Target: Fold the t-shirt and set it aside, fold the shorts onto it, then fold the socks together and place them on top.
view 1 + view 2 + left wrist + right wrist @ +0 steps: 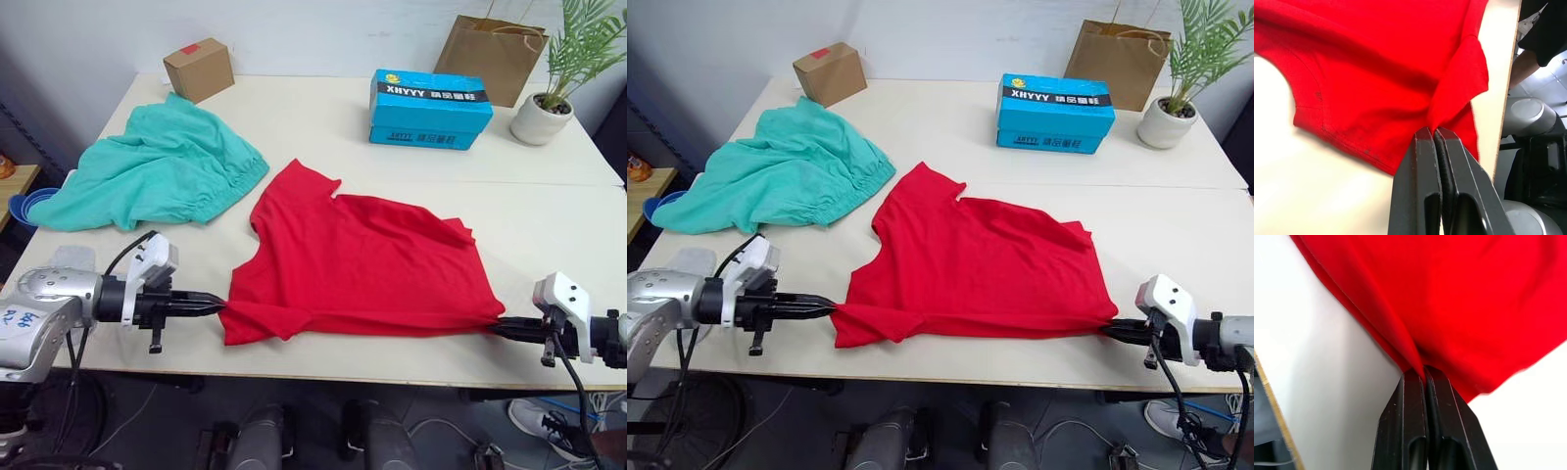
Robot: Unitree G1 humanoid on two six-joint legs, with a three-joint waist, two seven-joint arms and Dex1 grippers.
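The red t-shirt (362,259) lies spread across the near half of the table, stretched along the front edge. My left gripper (221,306) is shut on its near left corner, and the left wrist view shows the pinched red cloth (1449,98) above the closed fingers. My right gripper (495,324) is shut on the near right corner, where cloth (1459,298) bunches into the fingers. The teal shorts (157,171) lie crumpled at the far left of the table. The socks are mostly hidden behind my left arm.
A small cardboard box (199,69) stands at the far left corner. A blue carton (429,108), a brown paper bag (490,57) and a potted plant (549,103) stand along the far right. The table's front edge (343,377) runs just below the t-shirt.
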